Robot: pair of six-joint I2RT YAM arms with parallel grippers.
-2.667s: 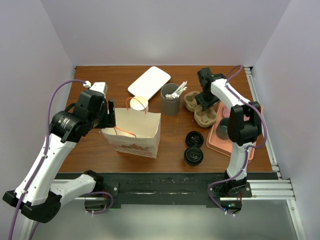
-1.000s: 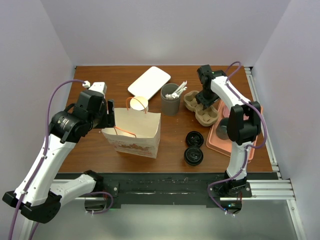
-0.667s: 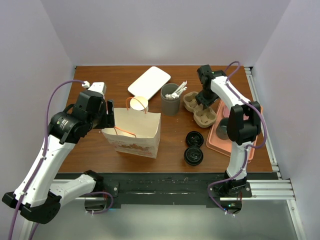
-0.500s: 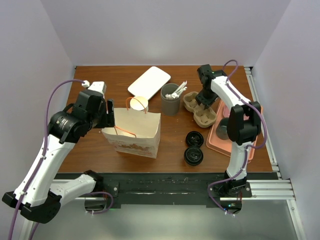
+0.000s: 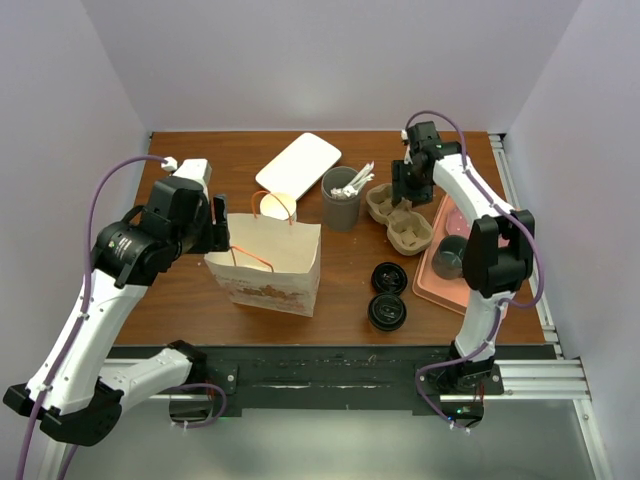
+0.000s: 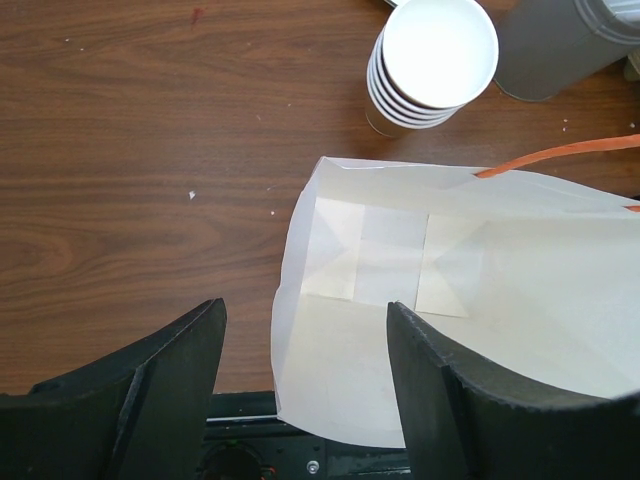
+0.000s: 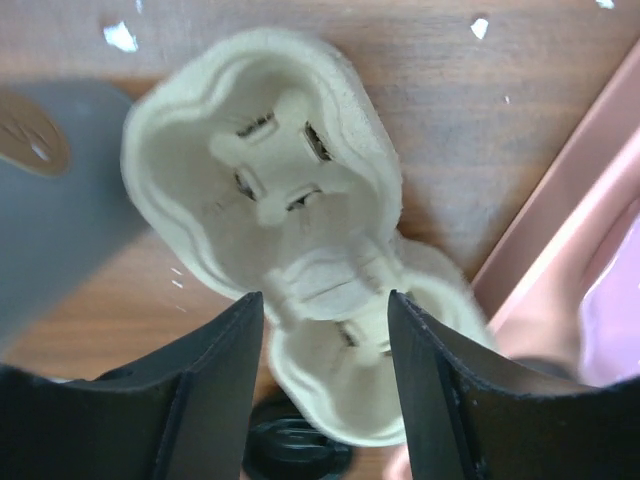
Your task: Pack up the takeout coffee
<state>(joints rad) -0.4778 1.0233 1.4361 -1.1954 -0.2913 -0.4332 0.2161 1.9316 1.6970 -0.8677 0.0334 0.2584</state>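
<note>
The takeout coffee (image 5: pixel 447 258) shows from above as a dark round lid on the pink tray (image 5: pixel 480 285); its cup wall is visible. The open cream paper bag (image 5: pixel 268 262) stands at the front left. It also shows in the left wrist view (image 6: pixel 470 300). My left gripper (image 5: pixel 221 224) is open, and its fingers straddle the bag's left rim in the left wrist view (image 6: pixel 305 312). My right gripper (image 5: pixel 410 188) is open and empty above the pulp cup carrier (image 5: pixel 400 218). The right wrist view shows that gripper (image 7: pixel 325 300) over the carrier (image 7: pixel 265 190).
A stack of lidless cream cups (image 5: pixel 279 205) stands behind the bag and shows in the left wrist view (image 6: pixel 430 60). The grey utensil cup (image 5: pixel 341 198) is beside the carrier. A white flat box (image 5: pixel 298 162) lies at the back. Two black lids (image 5: pixel 387 295) lie at the front.
My right arm has lifted and turned at the wrist, with its gripper staying open over the carrier. My left arm has shifted slightly at the bag's rim.
</note>
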